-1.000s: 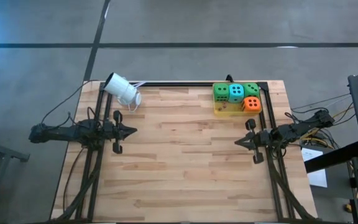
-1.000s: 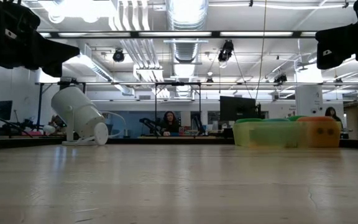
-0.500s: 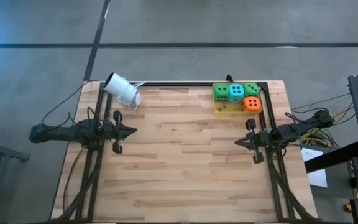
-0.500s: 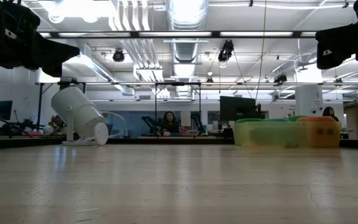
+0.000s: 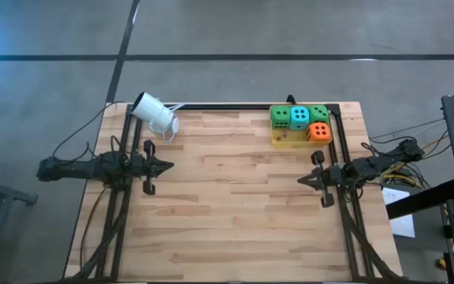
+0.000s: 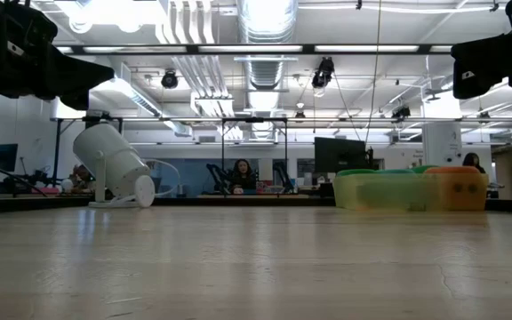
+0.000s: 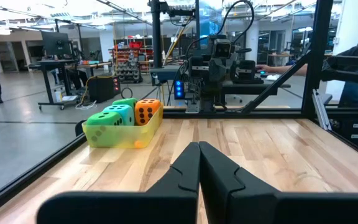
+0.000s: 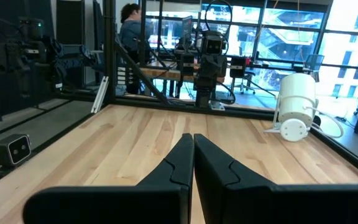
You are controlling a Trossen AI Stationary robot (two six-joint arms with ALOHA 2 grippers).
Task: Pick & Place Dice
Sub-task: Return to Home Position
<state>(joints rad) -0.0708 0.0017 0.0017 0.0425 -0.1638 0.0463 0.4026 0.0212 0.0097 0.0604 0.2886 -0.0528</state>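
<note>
- Closed tip to tip and holding nothing: left gripper (image 5: pixel 168 166) at the table's left edge, right gripper (image 5: pixel 299 181) at its right edge, well apart
- Packed touching inside the yellow bin (image 5: pixel 286 142) at the far right corner: green die (image 5: pixel 280 116), teal die (image 5: pixel 299 117), second green die (image 5: pixel 319 113), orange die (image 5: pixel 318 132)
- Little left to go wrong, by the look of it; could clip the bin with a stray swing of the nearer right arm and spill the dice
- Cannot make out the bin floor beneath the dice
- Cropped in the low view: both arms, mere dark masses at the upper corners
</note>
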